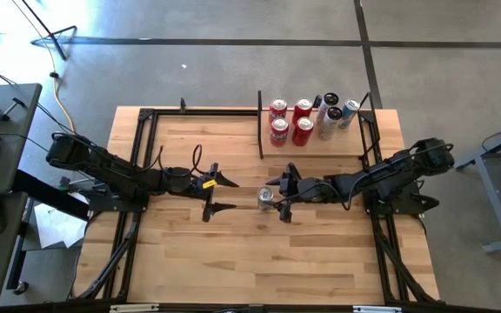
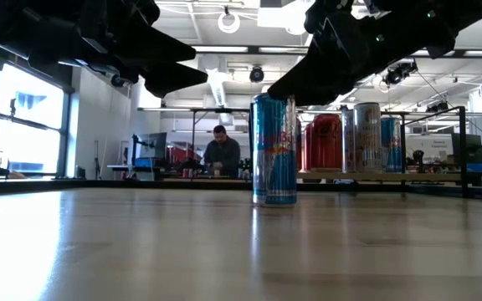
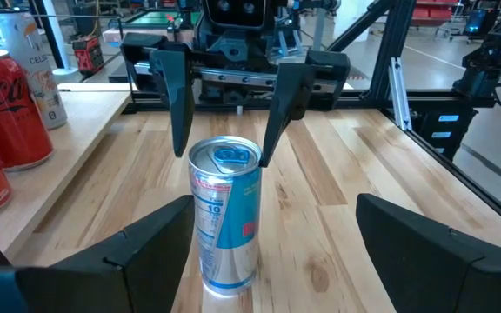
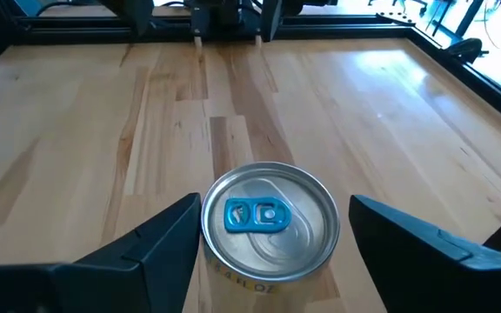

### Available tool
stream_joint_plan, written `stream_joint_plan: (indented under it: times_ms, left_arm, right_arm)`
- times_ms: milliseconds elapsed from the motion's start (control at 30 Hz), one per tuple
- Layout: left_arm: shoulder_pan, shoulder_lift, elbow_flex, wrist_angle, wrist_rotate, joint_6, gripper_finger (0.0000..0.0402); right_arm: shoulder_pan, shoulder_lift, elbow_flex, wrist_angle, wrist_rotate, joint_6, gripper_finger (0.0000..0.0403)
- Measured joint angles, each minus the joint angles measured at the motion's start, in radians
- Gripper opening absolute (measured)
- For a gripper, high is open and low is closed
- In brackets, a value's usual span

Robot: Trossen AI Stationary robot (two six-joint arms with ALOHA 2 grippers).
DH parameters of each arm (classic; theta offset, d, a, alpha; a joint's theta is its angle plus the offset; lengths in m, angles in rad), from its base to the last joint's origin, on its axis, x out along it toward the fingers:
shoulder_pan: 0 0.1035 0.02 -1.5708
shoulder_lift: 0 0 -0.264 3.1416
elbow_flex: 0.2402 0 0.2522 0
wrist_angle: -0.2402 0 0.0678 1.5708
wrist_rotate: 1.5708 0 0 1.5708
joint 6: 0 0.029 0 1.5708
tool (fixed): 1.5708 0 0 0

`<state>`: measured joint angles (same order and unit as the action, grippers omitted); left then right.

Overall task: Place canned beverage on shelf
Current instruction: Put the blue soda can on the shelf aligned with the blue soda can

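A slim blue-and-silver canned beverage [image 1: 266,196] stands upright on its base at the middle of the wooden table. My right gripper [image 1: 278,193] is open, with one finger on either side of the can's top [image 4: 268,222]. One finger is close beside the rim, and I see no hold. My left gripper [image 1: 231,195] is open a little to the left of the can [image 3: 224,213], pointing level at it. The shelf [image 1: 316,146], a pale board with black posts, stands at the far right.
Several cans, red ones [image 1: 290,122] and silver and blue ones [image 1: 336,113], stand on the shelf's far part. Black frame rails [image 1: 146,117] run along the table's edges. Bare wood lies on the near side of the can. A person [image 2: 222,155] sits in the room beyond the table.
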<state>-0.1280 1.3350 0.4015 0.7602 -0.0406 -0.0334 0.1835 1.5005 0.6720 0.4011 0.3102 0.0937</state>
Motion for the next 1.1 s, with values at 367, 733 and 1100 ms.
stream_joint_plan:
  times_ms: [367,733,1100]
  left_arm:
    - [0.0,0.0,0.0,0.0,0.0,0.0,0.031]
    - [0.0,0.0,0.0,-0.006,0.0,0.0,0.031]
    - [0.0,0.0,0.0,-0.012,0.003,0.0,0.031]
  right_arm:
    - [-0.007,0.042,0.003,0.038,-0.015,0.033,0.0242]
    - [-0.004,-0.073,-0.002,-0.095,-0.029,-0.022,0.0219]
    - [-0.017,-0.654,0.0,-0.682,0.052,-0.156,0.0218]
